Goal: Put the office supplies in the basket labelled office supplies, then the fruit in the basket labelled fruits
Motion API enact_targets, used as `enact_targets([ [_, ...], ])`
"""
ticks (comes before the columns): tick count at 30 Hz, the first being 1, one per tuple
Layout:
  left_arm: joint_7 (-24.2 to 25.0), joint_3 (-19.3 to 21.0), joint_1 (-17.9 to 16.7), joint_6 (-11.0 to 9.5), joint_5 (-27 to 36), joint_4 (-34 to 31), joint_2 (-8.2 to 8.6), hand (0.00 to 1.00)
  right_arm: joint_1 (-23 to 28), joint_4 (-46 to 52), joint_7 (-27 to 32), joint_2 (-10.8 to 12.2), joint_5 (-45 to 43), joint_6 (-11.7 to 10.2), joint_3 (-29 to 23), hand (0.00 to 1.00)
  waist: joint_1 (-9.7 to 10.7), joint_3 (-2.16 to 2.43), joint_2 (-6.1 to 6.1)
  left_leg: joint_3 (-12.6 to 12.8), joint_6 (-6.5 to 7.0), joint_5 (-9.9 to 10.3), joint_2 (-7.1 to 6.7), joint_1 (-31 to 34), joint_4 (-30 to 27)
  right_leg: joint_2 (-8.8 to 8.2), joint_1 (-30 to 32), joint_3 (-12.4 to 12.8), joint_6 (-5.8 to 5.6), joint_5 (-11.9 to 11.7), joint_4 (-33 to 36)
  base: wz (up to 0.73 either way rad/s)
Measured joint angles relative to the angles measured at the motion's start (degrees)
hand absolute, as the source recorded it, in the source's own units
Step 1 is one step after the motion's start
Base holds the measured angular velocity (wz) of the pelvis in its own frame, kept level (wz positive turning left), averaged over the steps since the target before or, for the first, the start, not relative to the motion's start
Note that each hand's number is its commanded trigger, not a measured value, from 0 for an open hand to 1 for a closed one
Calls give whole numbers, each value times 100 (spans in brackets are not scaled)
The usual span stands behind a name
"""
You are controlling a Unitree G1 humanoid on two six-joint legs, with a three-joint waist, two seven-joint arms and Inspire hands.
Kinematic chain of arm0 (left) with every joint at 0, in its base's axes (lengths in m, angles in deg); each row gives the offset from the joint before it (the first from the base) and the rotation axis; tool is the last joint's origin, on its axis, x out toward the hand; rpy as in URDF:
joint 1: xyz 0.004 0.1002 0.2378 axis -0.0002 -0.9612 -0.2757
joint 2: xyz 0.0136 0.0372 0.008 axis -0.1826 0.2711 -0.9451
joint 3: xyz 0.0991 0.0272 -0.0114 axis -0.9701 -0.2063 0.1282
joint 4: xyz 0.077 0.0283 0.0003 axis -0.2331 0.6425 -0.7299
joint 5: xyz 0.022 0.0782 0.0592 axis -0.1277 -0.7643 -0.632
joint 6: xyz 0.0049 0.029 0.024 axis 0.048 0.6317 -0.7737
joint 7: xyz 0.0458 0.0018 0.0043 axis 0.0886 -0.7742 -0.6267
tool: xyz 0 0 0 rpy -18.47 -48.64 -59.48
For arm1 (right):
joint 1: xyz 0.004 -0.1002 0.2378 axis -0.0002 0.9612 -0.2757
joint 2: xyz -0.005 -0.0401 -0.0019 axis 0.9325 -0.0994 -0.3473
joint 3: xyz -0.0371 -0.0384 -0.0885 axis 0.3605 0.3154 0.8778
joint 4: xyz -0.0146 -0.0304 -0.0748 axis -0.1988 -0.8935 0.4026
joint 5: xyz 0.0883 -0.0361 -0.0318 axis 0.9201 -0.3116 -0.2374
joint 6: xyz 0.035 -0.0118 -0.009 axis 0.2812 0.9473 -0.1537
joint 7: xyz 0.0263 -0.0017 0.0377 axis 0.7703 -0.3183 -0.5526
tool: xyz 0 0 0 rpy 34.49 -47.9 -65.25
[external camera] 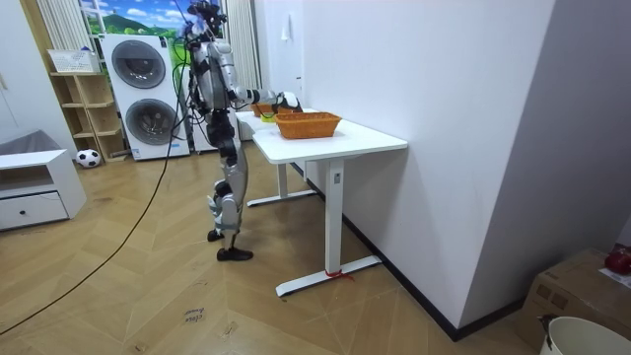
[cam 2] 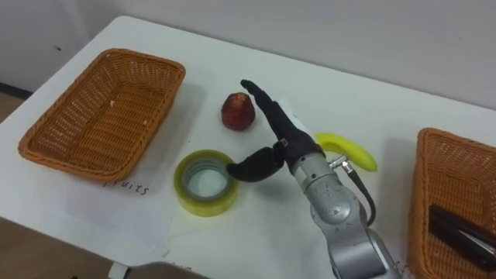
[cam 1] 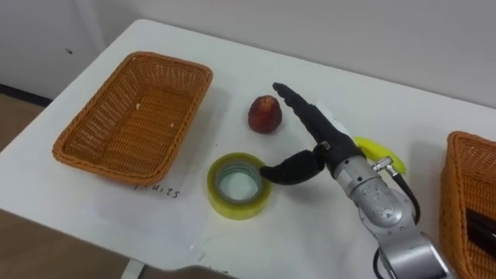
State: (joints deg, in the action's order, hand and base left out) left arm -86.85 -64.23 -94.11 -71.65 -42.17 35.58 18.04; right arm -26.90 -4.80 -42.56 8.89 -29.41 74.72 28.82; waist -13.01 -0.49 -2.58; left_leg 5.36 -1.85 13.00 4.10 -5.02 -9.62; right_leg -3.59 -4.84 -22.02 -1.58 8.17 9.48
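A red apple (cam 1: 264,114) lies mid-table. My right hand (cam 1: 314,130) is open beside it: the straight fingers (cam 1: 293,99) point past its right side and the thumb (cam 1: 288,170) reaches down to the right edge of a yellow tape roll (cam 1: 232,208). A yellow banana (cam 1: 385,152) lies partly hidden behind my wrist. The wicker basket on the left (cam 1: 93,116) holds nothing and has a handwritten label in front of it. At the right edge, another wicker basket (cam 1: 463,194) holds a dark object (cam 1: 482,225).
The white table (external camera: 340,138) stands against a white wall, and I stand at its long side. Washing machines (external camera: 148,94) and a shelf (external camera: 79,99) are behind me across a wooden floor. The table's near edge (cam 1: 116,248) runs just below the left basket.
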Motion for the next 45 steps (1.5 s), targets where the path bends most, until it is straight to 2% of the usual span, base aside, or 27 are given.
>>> enact_targets([
  [11,-7,-157,9,0,-3,0,-10,0,-69,-262,448,7,8,-8,112,0,6,8,-24,-12,2,-2,-5,-8,10,-8,-5,-14,-3,2,1,0],
  [18,-6,-317,-13,129,-17,-65,-18,0,-97,-292,468,106,18,-3,173,0,7,5,-40,-14,22,-36,-39,6,5,-39,0,-16,-10,7,0,0],
  [23,-5,-345,-18,129,-15,-205,-28,0,-97,-297,465,121,6,5,207,0,4,0,-39,-37,48,-55,-84,35,-4,-77,9,-14,-23,15,1,0],
  [36,-3,-466,-2,123,-9,-210,-37,0,-100,-295,536,120,22,-8,331,0,22,3,-36,-60,48,-55,-83,31,9,-67,12,-14,-23,14,3,0],
  [43,-10,-467,28,116,-1,-92,-53,0,-186,-279,613,120,3,-21,365,0,23,-15,18,-47,48,-56,-83,34,10,-71,20,-4,-23,15,2,0],
  [45,-6,-468,30,117,-14,-78,-50,0,-206,-250,600,151,-14,-20,371,0,23,-9,26,-53,48,-56,-83,35,10,-70,18,-4,-23,15,2,0],
])
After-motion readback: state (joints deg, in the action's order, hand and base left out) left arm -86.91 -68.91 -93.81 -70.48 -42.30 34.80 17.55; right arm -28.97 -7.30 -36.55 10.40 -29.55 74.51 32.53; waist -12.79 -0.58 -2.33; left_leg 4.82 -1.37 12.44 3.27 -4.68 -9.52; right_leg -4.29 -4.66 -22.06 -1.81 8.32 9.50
